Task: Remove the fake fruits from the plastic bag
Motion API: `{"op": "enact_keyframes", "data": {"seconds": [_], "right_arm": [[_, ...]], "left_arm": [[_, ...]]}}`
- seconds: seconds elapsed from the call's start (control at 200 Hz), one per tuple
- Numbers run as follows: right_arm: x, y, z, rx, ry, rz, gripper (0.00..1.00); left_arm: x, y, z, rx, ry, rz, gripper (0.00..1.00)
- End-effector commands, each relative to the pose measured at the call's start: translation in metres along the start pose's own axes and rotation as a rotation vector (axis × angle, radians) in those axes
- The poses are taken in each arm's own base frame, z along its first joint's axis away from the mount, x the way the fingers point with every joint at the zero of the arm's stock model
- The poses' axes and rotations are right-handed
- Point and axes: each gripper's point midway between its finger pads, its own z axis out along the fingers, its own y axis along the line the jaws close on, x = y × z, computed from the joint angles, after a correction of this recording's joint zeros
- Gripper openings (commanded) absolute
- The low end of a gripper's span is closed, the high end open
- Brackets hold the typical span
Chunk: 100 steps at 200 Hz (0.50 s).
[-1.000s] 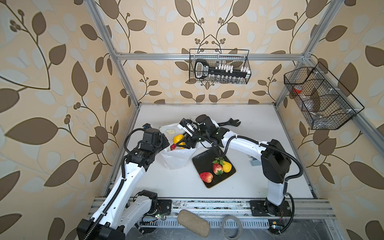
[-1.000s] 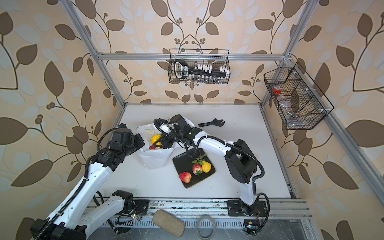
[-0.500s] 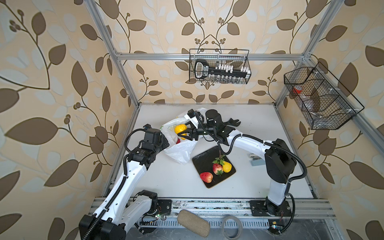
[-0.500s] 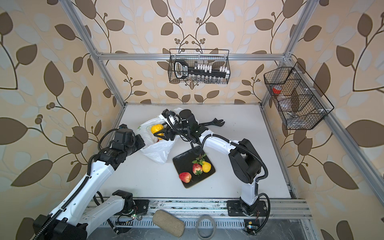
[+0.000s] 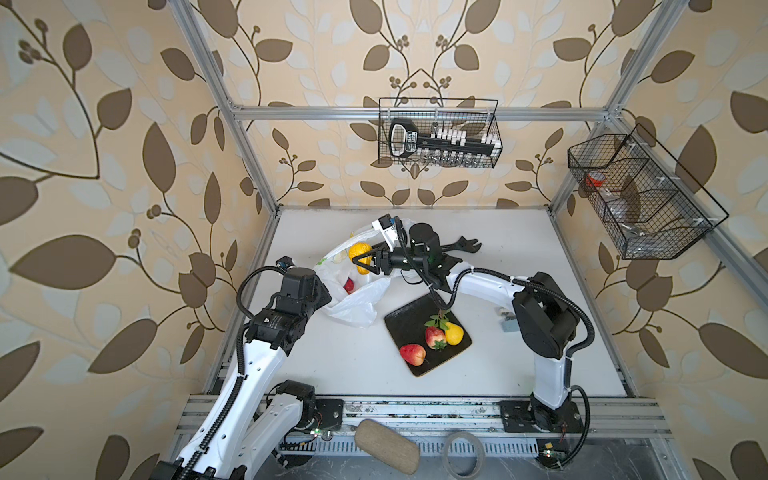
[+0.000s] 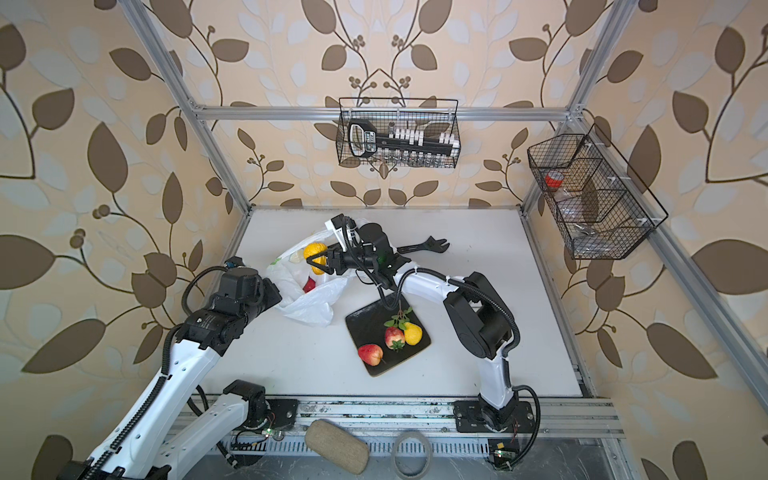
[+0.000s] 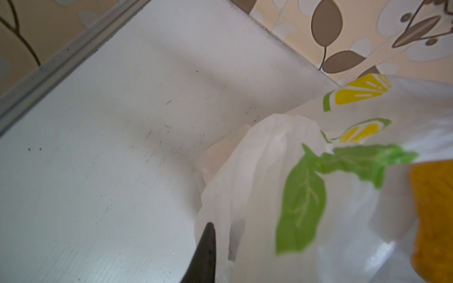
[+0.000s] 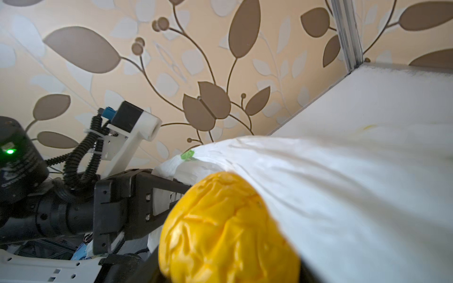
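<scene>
The white plastic bag (image 5: 357, 307) (image 6: 311, 307) lies open at the table's left, with a red fruit (image 5: 349, 286) showing inside its mouth. My right gripper (image 5: 362, 264) is shut on a crinkled yellow-orange fruit (image 5: 360, 254) (image 8: 228, 227) and holds it above the bag's far edge. My left gripper (image 7: 221, 232) sits at the bag's near-left rim. One black finger (image 7: 207, 250) shows, and the other is a grey shape behind the film, a little apart from it. A fold of the bag (image 7: 269, 171) lies between them. A red apple-like fruit (image 5: 412, 353), a strawberry (image 5: 435, 337) and a yellow fruit (image 5: 454, 333) rest on the black tray (image 5: 405, 322).
A black wrench (image 5: 461, 245) lies behind my right wrist. Wire baskets hang on the back wall (image 5: 438, 139) and on the right wall (image 5: 640, 195). A small grey piece (image 5: 508, 322) lies right of the tray. A pad (image 5: 386, 446) and a tape ring (image 5: 464, 449) sit on the front rail.
My right gripper has risen up and back out of the bag with the yellow-orange fruit. The bag's mouth has been drawn up and open. My left fingers have parted slightly.
</scene>
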Motion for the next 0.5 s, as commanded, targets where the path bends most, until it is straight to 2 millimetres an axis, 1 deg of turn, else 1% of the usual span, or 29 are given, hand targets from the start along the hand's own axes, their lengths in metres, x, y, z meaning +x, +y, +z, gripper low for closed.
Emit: {"op": "enact_keyframes", "data": {"seconds": [0.0,0.045,0.085,0.155,0.235,0.29,0.335,0.415,0.495], "right_arm": [[0.012,0.001,0.004,0.0,0.035,-0.025,0.45],[0.017,-0.003,0.005,0.016,0.05,-0.037,0.45],[0.021,-0.008,0.006,0.027,0.063,-0.044,0.46],[0.026,-0.012,0.007,0.042,0.075,-0.063,0.46],[0.028,-0.015,0.009,0.052,0.08,-0.096,0.47],[0.031,-0.016,0.011,0.057,0.09,-0.127,0.47],[0.033,-0.016,0.012,0.057,0.094,-0.156,0.47],[0.036,-0.012,0.014,0.053,0.102,-0.217,0.47],[0.037,-0.008,0.015,0.052,0.108,-0.277,0.47]], "left_arm": [[-0.031,-0.025,-0.024,0.106,-0.079,0.045,0.49],[-0.037,-0.03,-0.033,0.128,-0.096,0.057,0.62],[-0.043,-0.033,-0.041,0.143,-0.111,0.067,0.7],[-0.049,-0.036,-0.057,0.156,-0.114,0.083,0.81],[-0.05,-0.04,-0.075,0.179,-0.102,0.1,0.89],[-0.049,-0.044,-0.086,0.213,-0.085,0.105,0.93],[-0.047,-0.052,-0.094,0.262,-0.056,0.102,0.94],[-0.037,-0.073,-0.103,0.367,0.034,0.083,0.94],[-0.033,-0.092,-0.11,0.451,0.115,0.05,0.92]]}}
